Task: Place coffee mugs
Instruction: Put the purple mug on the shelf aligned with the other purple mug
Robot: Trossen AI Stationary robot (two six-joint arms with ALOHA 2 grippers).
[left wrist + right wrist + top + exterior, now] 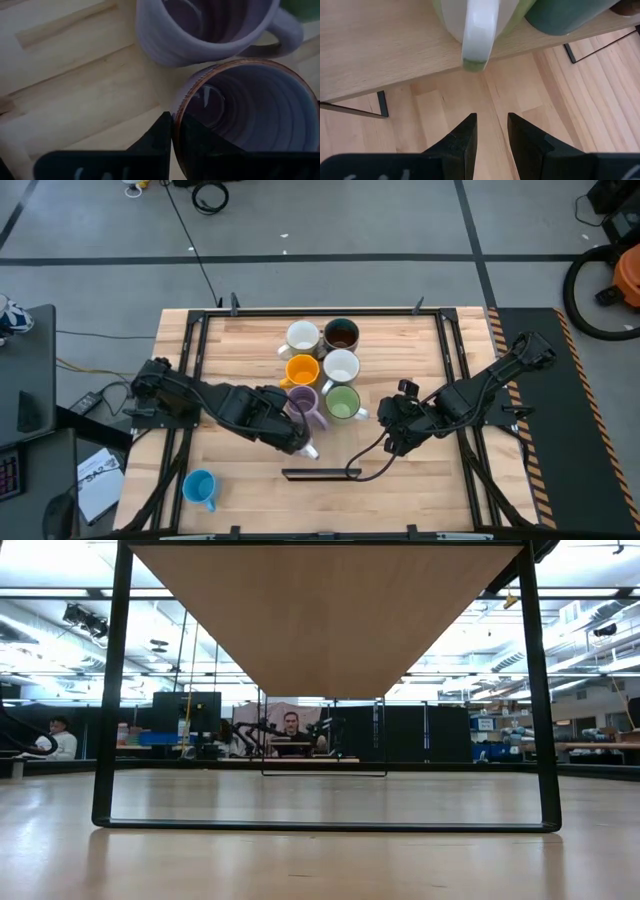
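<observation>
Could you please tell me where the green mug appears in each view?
High view: the green mug in the central cluster, nearest the right arm.
Low view: not in it.
Left wrist view: a green sliver past the lavender mug's handle.
Right wrist view: ahead of the right end effector, handle toward the camera.
Shared landmark: the lavender mug beside it.

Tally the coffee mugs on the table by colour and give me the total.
White mugs: 2
Dark grey mug: 1
Orange mug: 1
Lavender mugs: 2
Green mug: 1
Light blue mug: 1
Total: 8
</observation>
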